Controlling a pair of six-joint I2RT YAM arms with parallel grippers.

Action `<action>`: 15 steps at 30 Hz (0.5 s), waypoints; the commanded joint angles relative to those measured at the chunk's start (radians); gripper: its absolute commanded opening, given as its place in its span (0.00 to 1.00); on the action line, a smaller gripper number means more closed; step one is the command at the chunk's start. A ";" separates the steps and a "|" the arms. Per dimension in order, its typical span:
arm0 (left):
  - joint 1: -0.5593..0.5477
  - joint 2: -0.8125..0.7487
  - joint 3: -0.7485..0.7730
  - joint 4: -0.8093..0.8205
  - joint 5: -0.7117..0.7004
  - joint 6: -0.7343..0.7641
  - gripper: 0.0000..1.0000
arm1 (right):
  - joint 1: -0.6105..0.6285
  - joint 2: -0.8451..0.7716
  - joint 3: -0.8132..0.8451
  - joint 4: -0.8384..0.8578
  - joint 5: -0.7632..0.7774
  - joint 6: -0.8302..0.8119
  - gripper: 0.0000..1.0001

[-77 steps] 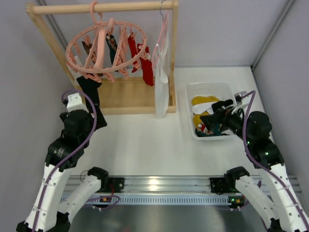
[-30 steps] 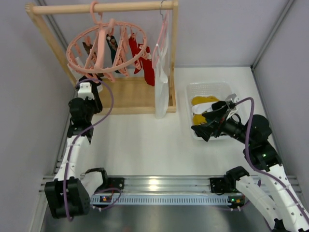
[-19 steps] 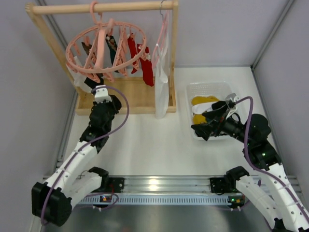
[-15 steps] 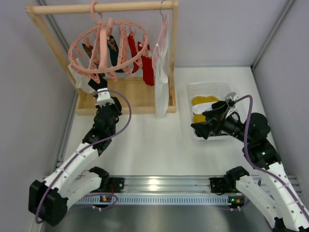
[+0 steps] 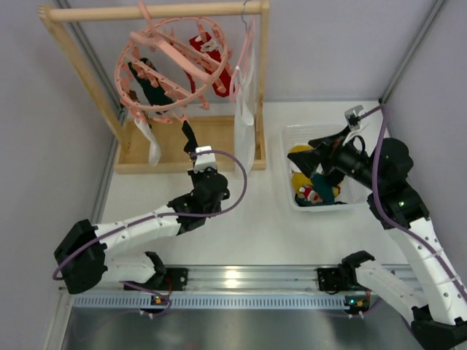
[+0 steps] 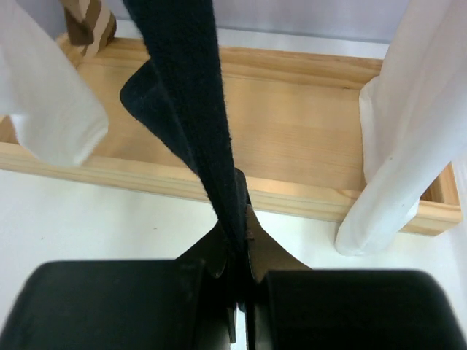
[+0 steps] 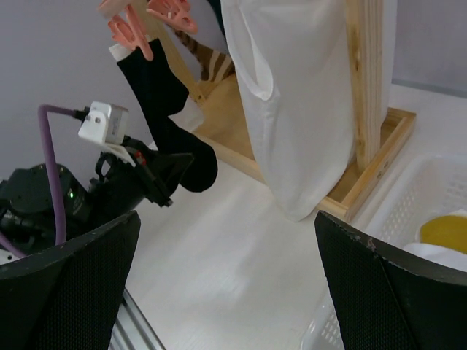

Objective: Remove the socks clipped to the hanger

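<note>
1. A white tabletop (image 5: 248,219) sits boxed in by pale grey walls (image 5: 328,51). A metal rail (image 5: 233,281) runs along its near edge.
2. At the far left, a wooden rail frame (image 5: 153,11) rises from its flat wooden base tray (image 5: 219,135).
3. The round salmon-pink plastic ring hanger (image 5: 182,62) hangs by its hook from the frame's top bar. It is tilted steeply, with its low side to the left.
4. Red socks (image 5: 206,45) are clipped on the hanger's far right side, and a dark sock (image 5: 149,84) hangs within the ring at left.
5. A black sock (image 6: 190,95) runs taut from a pink peg (image 7: 128,29) down to the left gripper (image 6: 237,237). The fingers are pressed together on its toe end, above the tabletop just near of the base tray.
6. A long white translucent cloth (image 5: 244,109) hangs beside the frame's right post. A small white fabric piece (image 5: 152,142) dangles at left.
7. At right stands a white plastic mesh basket (image 5: 315,129). It holds yellow soft pieces (image 5: 299,180) and, at its near end, a red-and-teal piece (image 5: 319,195).
8. The right gripper (image 5: 303,151) hovers over the basket's far left part. Its fingers are spread wide with nothing between them.
</note>
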State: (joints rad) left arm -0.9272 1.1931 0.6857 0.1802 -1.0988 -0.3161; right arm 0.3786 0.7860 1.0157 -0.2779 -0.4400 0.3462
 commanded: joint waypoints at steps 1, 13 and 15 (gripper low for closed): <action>-0.053 0.077 0.107 0.047 -0.125 -0.014 0.00 | 0.034 0.111 0.183 -0.041 0.065 -0.038 0.99; -0.087 0.197 0.224 0.045 -0.093 0.000 0.00 | 0.460 0.667 0.867 -0.309 0.487 -0.262 0.76; -0.090 0.194 0.222 0.045 -0.090 0.003 0.00 | 0.524 0.738 0.952 -0.351 0.533 -0.297 0.75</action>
State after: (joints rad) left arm -1.0054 1.3922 0.8726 0.1871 -1.1725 -0.3149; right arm 0.8261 1.4490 1.8442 -0.5236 -0.0372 0.1291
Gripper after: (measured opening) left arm 0.018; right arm 0.755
